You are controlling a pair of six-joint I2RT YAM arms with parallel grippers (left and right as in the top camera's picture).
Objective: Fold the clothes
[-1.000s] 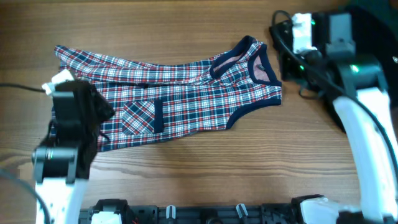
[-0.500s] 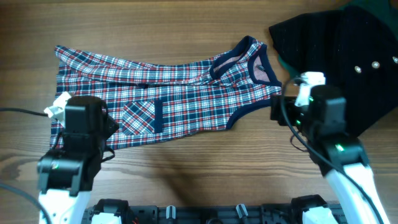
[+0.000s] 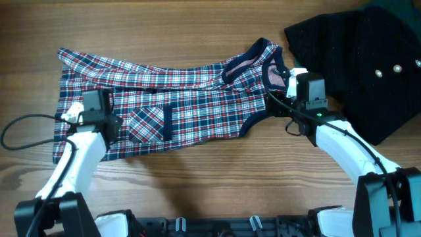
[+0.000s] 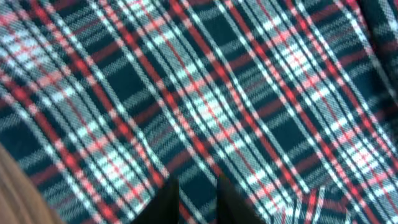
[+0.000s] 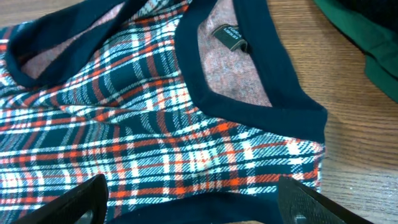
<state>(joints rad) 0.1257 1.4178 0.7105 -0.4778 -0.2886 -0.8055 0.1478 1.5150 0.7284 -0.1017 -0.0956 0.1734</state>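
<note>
The clothes point(image 3: 191, 99), one plaid garment in red, white and navy, lie spread flat across the table, neck to the right. My left gripper point(image 3: 99, 112) presses down on the left part, beside the patch pocket point(image 3: 150, 124). In the left wrist view plaid point(image 4: 205, 93) fills the frame, and that gripper point(image 4: 198, 194) keeps only a narrow gap, with flat cloth showing in it. My right gripper point(image 3: 296, 95) hovers over the shoulder. It point(image 5: 196, 208) stands wide open above the plaid point(image 5: 155, 124), just below the navy neck trim point(image 5: 249, 106), holding nothing.
A black garment with small metal studs point(image 3: 362, 66) lies at the back right, close to the right arm. Dark green fabric point(image 5: 373, 50) shows beside the garment's neck in the right wrist view. Bare wooden table point(image 3: 197, 184) runs along the front.
The right arm came from the back right corner to the garment's shoulder, and its jaws opened wide. The left gripper moved toward the front and lowered onto the cloth, its jaws parting slightly.
</note>
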